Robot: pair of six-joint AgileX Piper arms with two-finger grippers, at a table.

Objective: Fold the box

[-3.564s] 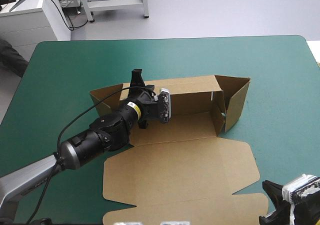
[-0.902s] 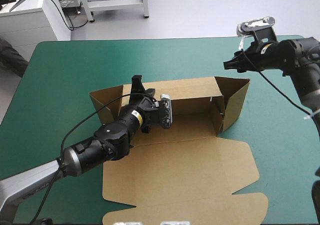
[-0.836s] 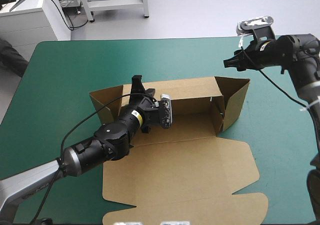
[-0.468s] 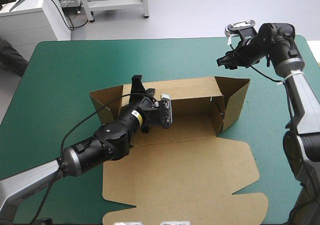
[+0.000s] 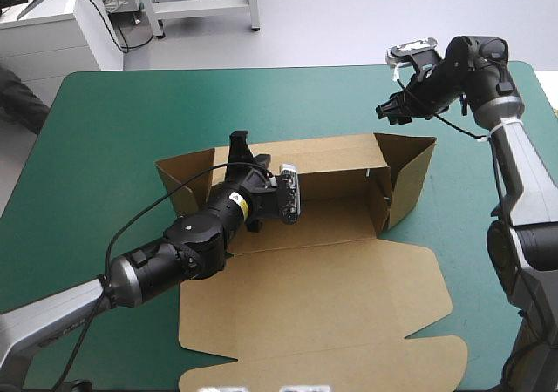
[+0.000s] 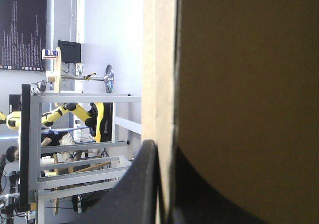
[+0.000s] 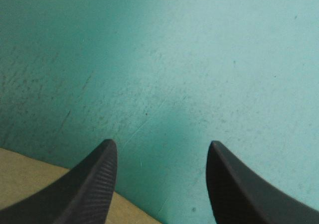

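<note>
The brown box (image 5: 331, 279) lies mid-table with its lid flat toward the front. Its back wall (image 5: 336, 158) and right end wall (image 5: 411, 179) stand raised. My left gripper (image 5: 238, 141) is shut on the top edge of the back wall near its left end. In the left wrist view the board edge (image 6: 159, 84) runs between the black fingers (image 6: 142, 184). My right gripper (image 5: 386, 111) hangs open just beyond the box's far right corner. In the right wrist view it (image 7: 159, 144) holds nothing over the cover, with a corner of board (image 7: 30, 184) beside one finger.
The teal-green cover (image 5: 131, 113) surrounds the box, widest on the left and toward the far edge. The table's far edge runs a short way beyond my right gripper, and its rounded far right corner (image 5: 523, 68) lies beside that arm.
My right arm has come up from the table's front right corner to the far right, then edged left toward the box's far corner. The left gripper keeps its hold on the back wall.
</note>
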